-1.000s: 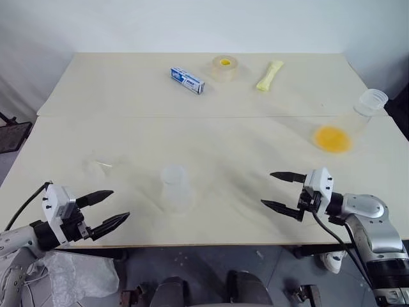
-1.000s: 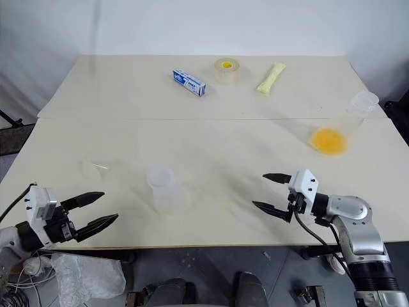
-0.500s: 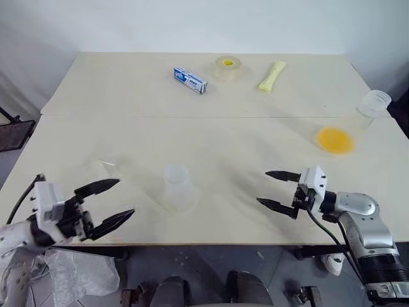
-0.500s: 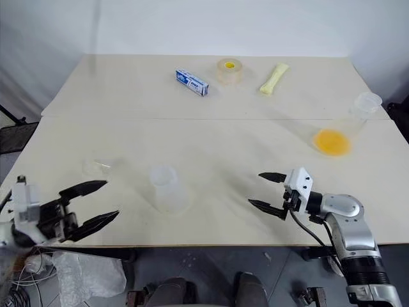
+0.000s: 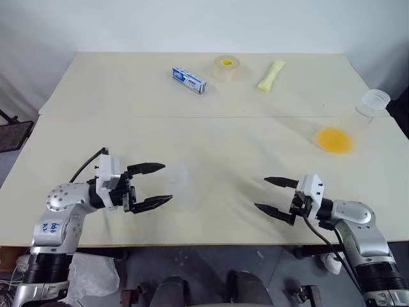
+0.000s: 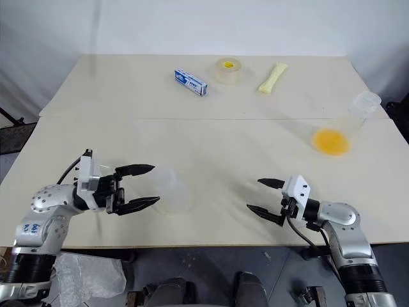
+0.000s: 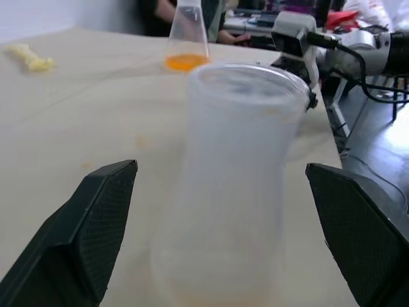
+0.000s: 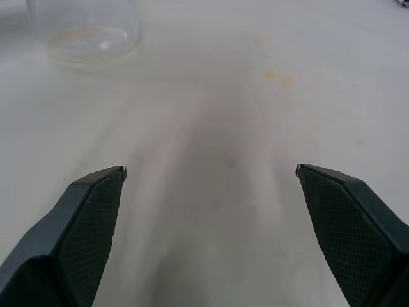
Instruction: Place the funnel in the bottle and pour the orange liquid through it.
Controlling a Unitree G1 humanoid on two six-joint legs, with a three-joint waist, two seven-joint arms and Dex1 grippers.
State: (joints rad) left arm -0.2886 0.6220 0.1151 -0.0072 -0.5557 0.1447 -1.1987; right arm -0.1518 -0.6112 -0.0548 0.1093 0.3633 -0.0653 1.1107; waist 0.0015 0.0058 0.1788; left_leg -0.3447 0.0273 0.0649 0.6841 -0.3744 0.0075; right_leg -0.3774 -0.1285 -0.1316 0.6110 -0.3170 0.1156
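The bottle [image 5: 179,187], a small translucent wide-mouthed container, stands upright near the table's front, left of centre. My left gripper [image 5: 166,183] is open and level, its fingertips just short of the bottle and either side of it; in the left wrist view the bottle [image 7: 233,179] stands between the two fingers without touching them. The orange liquid [image 5: 333,139] pools in a clear cone-shaped flask [image 5: 367,107] at the right edge. My right gripper [image 5: 262,192] is open over bare table, well right of the bottle. The funnel is hidden, somewhere behind my left hand.
At the back of the table [image 5: 223,137] lie a blue-and-white box [image 5: 188,80], a tape roll with a yellow core [image 5: 225,66] and a pale yellow packet [image 5: 270,75]. A seam crosses the tabletop. The front edge runs just below both grippers.
My left arm has swung up and rightward from the table's front-left corner until its open fingers flank the bottle. The right gripper has stayed where it was.
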